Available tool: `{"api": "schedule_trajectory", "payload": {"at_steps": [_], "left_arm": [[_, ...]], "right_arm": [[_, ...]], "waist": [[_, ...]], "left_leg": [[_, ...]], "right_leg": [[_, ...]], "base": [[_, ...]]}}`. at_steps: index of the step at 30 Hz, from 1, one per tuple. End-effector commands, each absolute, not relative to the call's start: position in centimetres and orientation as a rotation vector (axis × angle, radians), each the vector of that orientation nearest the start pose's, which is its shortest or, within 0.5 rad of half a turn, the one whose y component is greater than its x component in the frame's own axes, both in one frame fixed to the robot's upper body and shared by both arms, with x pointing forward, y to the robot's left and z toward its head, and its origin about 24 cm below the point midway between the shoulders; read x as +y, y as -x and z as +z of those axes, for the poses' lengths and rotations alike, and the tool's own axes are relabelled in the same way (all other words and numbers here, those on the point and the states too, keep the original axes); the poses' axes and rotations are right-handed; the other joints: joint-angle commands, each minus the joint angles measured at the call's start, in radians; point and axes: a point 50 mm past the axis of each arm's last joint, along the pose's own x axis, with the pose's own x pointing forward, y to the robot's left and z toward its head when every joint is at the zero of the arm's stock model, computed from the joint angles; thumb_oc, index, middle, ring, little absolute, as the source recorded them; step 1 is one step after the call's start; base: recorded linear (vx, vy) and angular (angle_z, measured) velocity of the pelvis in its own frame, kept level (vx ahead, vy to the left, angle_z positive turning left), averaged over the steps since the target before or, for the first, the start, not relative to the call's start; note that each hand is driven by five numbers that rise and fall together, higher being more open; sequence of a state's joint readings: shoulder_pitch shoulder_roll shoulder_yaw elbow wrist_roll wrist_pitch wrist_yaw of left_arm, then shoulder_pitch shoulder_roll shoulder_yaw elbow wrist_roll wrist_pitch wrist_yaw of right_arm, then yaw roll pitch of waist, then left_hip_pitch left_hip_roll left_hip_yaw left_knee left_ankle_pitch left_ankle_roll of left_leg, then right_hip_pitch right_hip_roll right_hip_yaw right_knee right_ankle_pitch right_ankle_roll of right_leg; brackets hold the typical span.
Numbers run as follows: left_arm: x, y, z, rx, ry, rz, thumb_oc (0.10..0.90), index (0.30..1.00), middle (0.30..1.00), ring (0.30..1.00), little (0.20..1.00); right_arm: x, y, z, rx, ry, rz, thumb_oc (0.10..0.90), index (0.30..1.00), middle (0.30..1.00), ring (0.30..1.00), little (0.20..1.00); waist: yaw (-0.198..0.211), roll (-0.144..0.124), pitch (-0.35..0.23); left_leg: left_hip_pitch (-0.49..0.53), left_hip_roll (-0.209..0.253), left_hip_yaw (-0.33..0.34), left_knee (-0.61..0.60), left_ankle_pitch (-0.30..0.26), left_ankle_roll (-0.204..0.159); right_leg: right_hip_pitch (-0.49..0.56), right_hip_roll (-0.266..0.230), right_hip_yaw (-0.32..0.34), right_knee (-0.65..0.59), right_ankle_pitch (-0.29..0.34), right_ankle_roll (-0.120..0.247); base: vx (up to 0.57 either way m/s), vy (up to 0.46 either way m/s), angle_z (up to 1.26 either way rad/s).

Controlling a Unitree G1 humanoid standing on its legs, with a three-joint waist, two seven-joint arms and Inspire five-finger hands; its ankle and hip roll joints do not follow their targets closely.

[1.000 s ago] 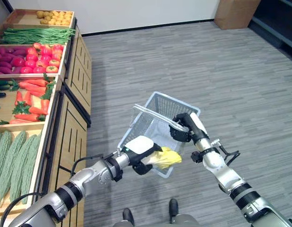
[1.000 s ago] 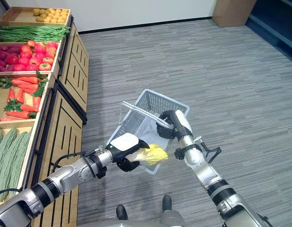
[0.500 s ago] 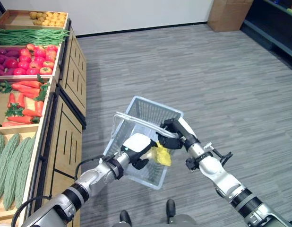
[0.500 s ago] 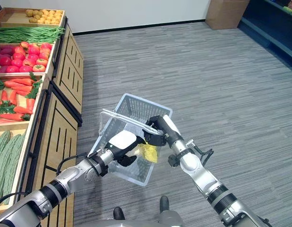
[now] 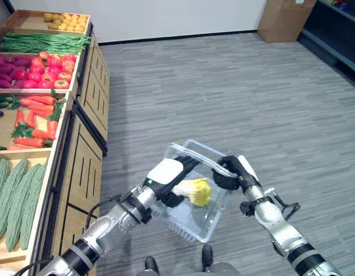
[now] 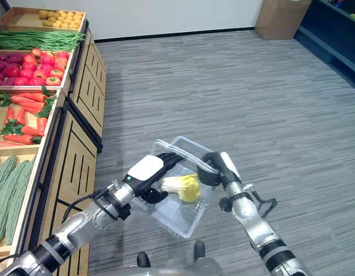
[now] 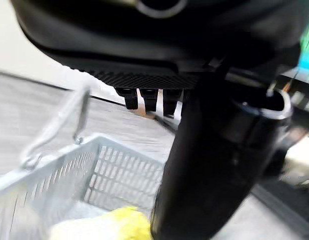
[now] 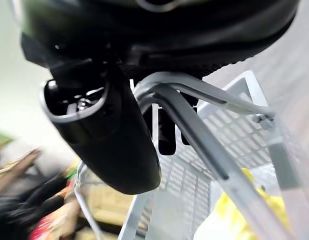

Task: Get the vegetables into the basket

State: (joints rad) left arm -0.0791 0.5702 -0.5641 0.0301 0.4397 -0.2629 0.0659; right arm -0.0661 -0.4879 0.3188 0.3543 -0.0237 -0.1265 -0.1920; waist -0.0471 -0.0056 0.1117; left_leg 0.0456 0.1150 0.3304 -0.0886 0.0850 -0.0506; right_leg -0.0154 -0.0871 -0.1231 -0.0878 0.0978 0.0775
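A grey mesh basket point(image 5: 196, 223) hangs low over the carpet. My right hand point(image 5: 231, 171) is shut on its metal handle point(image 8: 194, 135), which runs under the curled fingers in the right wrist view. Over the basket's near-left side is my left hand point(image 5: 165, 172) with its fingers point(image 7: 144, 97) stretched out straight. A yellow and white leafy vegetable point(image 5: 193, 190) lies just below that hand, inside the basket. It shows past the thumb in the left wrist view point(image 7: 112, 222) and against the mesh wall in the right wrist view point(image 8: 254, 210).
A wooden produce stand point(image 5: 85, 155) runs along the left, close to my left arm. Its crates hold potatoes point(image 5: 65, 22), green beans point(image 5: 45, 41), tomatoes point(image 5: 45, 66), carrots point(image 5: 37, 115) and bitter gourds point(image 5: 16, 190). A cardboard box point(image 5: 281, 17) stands at the far wall. Grey carpet lies open to the right.
My left hand's fingers have straightened and the yellow vegetable has left its grasp for the basket. The basket has swung lower and nearer; the camera has shifted too.
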Motion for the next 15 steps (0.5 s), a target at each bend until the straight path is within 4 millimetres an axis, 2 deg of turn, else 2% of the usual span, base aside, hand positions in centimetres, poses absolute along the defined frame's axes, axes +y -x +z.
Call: {"api": "schedule_trajectory", "payload": {"at_steps": [1, 2, 4, 8, 9, 11, 12, 14, 15], "left_arm": [[13.6, -23.8, 4.0, -0.160, -0.544, -0.541, 0.900, 1.000, 1.000, 1.000, 1.000], [14.0, -23.3, 3.6, -0.112, -0.427, -0.519, 0.900, 1.000, 1.000, 1.000, 1.000], [15.1, -22.6, 3.3, -0.051, -0.315, -0.499, 0.900, 1.000, 1.000, 1.000, 1.000], [17.2, -21.5, 2.5, 0.042, -0.233, -0.466, 0.900, 1.000, 1.000, 1.000, 1.000], [18.9, -20.8, 1.3, 0.113, -0.232, -0.399, 0.900, 1.000, 1.000, 1.000, 1.000], [19.0, -20.8, 1.3, 0.113, -0.232, -0.398, 0.900, 1.000, 1.000, 1.000, 1.000], [20.2, -20.3, 0.4, 0.158, -0.260, -0.339, 0.900, 1.000, 1.000, 1.000, 1.000], [23.0, -18.4, -3.9, 0.358, -0.323, -0.189, 0.900, 1.000, 1.000, 1.000, 1.000], [23.7, -17.6, -5.3, 0.423, -0.335, -0.133, 0.900, 1.000, 1.000, 1.000, 1.000]], "right_arm": [[-20.5, -28.0, 5.4, -0.153, 0.495, -0.055, 0.400, 0.300, 0.300, 0.300, 0.300], [-21.4, -27.8, 4.8, -0.116, 0.516, -0.089, 0.400, 0.300, 0.300, 0.300, 0.300], [-23.1, -27.2, 3.5, -0.046, 0.551, -0.144, 0.400, 0.300, 0.300, 0.300, 0.300], [-25.0, -26.4, 1.8, 0.053, 0.593, -0.199, 0.400, 0.300, 0.300, 0.300, 0.300], [-26.7, -25.3, 0.0, 0.153, 0.622, -0.237, 0.400, 0.300, 0.300, 0.300, 0.300], [-26.7, -25.3, 0.0, 0.153, 0.622, -0.236, 0.400, 0.300, 0.300, 0.300, 0.300], [-27.4, -24.6, -0.7, 0.194, 0.625, -0.258, 0.400, 0.300, 0.300, 0.300, 0.300], [-29.6, -21.9, -3.7, 0.371, 0.627, -0.321, 0.400, 0.300, 0.300, 0.300, 0.300], [-30.0, -21.3, -4.2, 0.405, 0.628, -0.326, 0.400, 0.300, 0.300, 0.300, 0.300]], "waist": [[-0.002, -0.029, -0.078], [0.001, -0.028, -0.076], [0.006, -0.026, -0.074], [0.012, -0.024, -0.071], [0.018, -0.024, -0.068], [0.016, -0.023, -0.069], [0.019, -0.024, -0.067], [0.026, -0.027, -0.065], [0.027, -0.027, -0.065]], "left_leg": [[0.013, 0.022, -0.067, 0.001, -0.048, -0.053], [0.012, 0.021, -0.069, 0.001, -0.046, -0.052], [0.009, 0.020, -0.075, 0.001, -0.045, -0.051], [0.005, 0.018, -0.085, 0.001, -0.043, -0.051], [0.003, 0.018, -0.089, 0.001, -0.041, -0.051], [0.003, 0.018, -0.089, 0.001, -0.041, -0.051], [0.003, 0.018, -0.092, 0.001, -0.039, -0.052], [-0.002, 0.016, -0.101, 0.001, -0.036, -0.052], [-0.003, 0.016, -0.102, 0.001, -0.036, -0.052]], "right_leg": [[0.028, -0.078, -0.028, 0.000, -0.015, 0.102], [0.028, -0.078, -0.029, 0.000, -0.014, 0.101], [0.028, -0.078, -0.033, 0.000, -0.015, 0.101], [0.029, -0.078, -0.037, 0.000, -0.014, 0.100], [0.029, -0.077, -0.039, 0.000, -0.015, 0.101], [0.030, -0.077, -0.039, 0.000, -0.015, 0.101], [0.030, -0.077, -0.041, 0.000, -0.015, 0.101], [0.031, -0.079, -0.046, 0.000, -0.016, 0.100], [0.031, -0.079, -0.049, 0.000, -0.016, 0.099]], "base": [[0.00, 0.000, 0.00], [0.00, 0.000, 0.05], [0.01, -0.002, 0.08], [0.00, -0.003, 0.05], [0.00, 0.000, 0.00], [0.00, -0.003, 0.05], [0.00, -0.013, 0.06], [0.00, -0.019, 0.11], [0.00, -0.019, 0.20]]}}
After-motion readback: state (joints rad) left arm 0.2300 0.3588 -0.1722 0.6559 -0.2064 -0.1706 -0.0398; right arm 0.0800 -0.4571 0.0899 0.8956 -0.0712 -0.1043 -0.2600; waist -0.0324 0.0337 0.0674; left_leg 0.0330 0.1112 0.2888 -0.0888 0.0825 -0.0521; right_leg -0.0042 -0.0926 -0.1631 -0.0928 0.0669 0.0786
